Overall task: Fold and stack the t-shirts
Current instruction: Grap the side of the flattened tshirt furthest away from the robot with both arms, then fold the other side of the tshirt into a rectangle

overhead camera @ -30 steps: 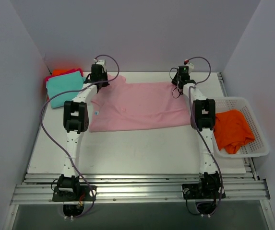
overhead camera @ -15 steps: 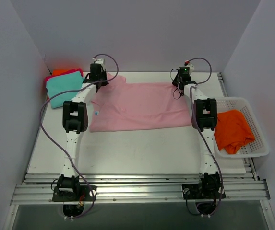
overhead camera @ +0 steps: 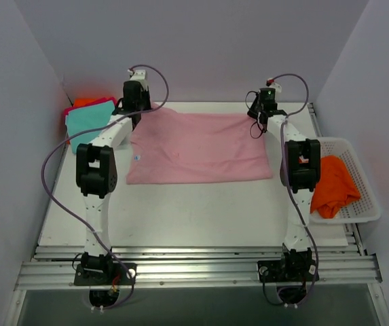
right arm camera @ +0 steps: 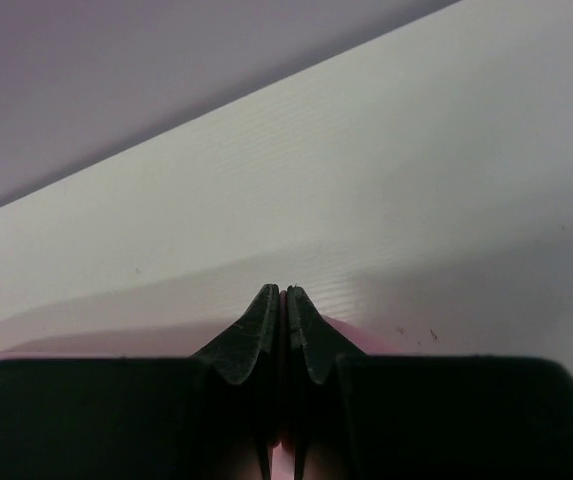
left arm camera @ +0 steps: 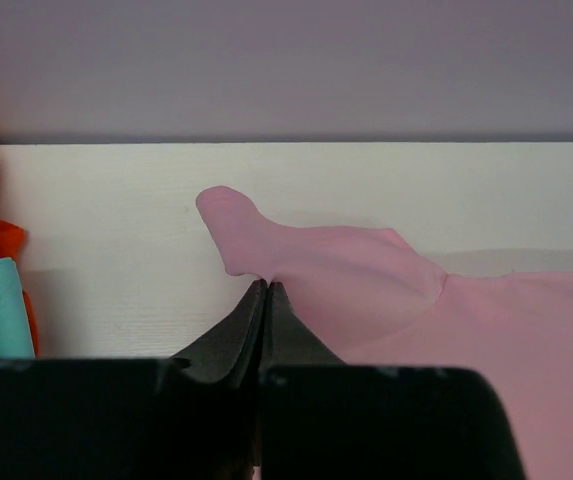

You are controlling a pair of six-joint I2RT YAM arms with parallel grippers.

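A white table [overhead camera: 194, 217] fills the space in front of the two arms. A pink shirt [overhead camera: 201, 149] is spread across its far half, its far edge lifted off the table, reaching from one arm to the other. A white mesh basket [overhead camera: 365, 204] sits at the table's right edge and holds a crumpled orange shirt [overhead camera: 333, 187]. In the far left corner a folded teal shirt [overhead camera: 85, 123] tops a small pile [overhead camera: 80, 104] with magenta and orange edges showing. The left gripper [left arm camera: 266, 290] is pinched tight on the pink shirt's far left sleeve. The right gripper [right arm camera: 284, 295] is clamped on the shirt's far right corner, with pink cloth between its fingers.
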